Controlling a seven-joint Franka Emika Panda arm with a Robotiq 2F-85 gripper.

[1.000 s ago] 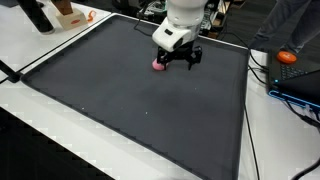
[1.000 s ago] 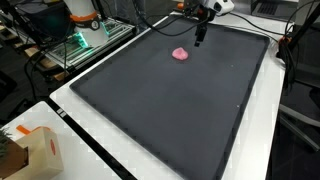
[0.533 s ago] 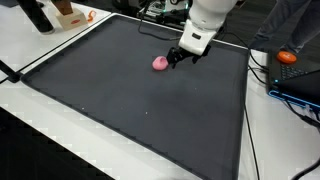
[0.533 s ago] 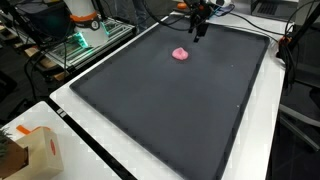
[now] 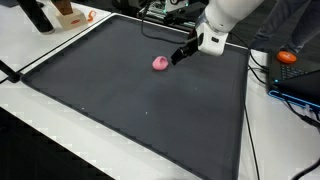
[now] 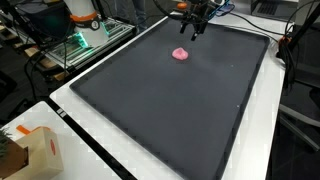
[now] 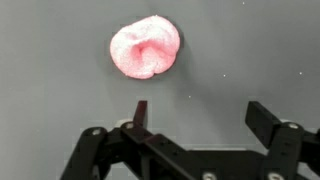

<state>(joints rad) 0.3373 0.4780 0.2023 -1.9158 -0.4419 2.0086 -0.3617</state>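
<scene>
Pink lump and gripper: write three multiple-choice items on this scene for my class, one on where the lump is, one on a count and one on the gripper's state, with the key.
1. Where is the pink lump?
A. clamped in the gripper
B. lying on the dark mat
C. hidden under the dark mat

2. How many pink lumps are on the dark mat?
A. one
B. two
C. three

3. How does the gripper stand?
A. shut on the pink lump
B. shut and empty
C. open and empty

Key:
1 B, since in the wrist view bare mat shows all round the lump, apart from the gripper.
2 A, since both exterior views show just one.
3 C, since its fingers stand wide apart with nothing between them.
</scene>
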